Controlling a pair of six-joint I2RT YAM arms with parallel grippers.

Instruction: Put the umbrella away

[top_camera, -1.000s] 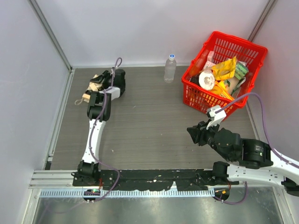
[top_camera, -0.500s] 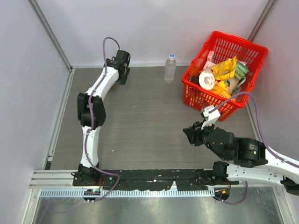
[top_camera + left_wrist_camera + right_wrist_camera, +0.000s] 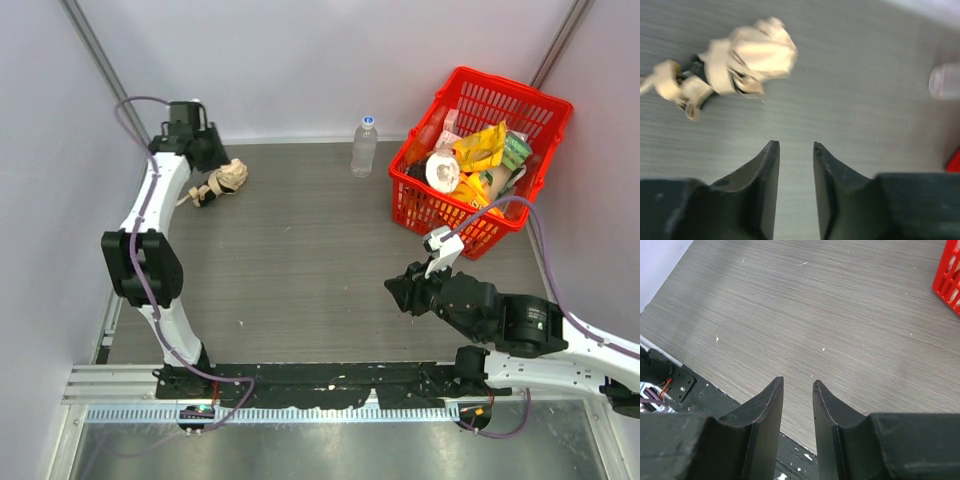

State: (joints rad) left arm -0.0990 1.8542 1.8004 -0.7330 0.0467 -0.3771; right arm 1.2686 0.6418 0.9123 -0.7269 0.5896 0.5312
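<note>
Compact cream-beige fabric umbrella (image 3: 222, 180) — lay loose at the far-left of the grey wood-grain table (image 3: 300, 260), not yet stowed (red plastic basket (image 3: 440, 215) well apart) — black two-finger left gripper (image 3: 795, 149) had swung off it, jaws slightly parted, empty.

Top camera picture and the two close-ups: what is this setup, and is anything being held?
The wide picture looks down on two robot arms bolted to a grey table. Each close-up comes from a camera on one wrist, so the dark prongs are that arm's fingers. The left gripper hangs near a folded cream umbrella lying on the table; the right gripper is over bare tabletop. Both are slightly open and hold nothing. A water bottle and a full red basket stand at the back.
</note>
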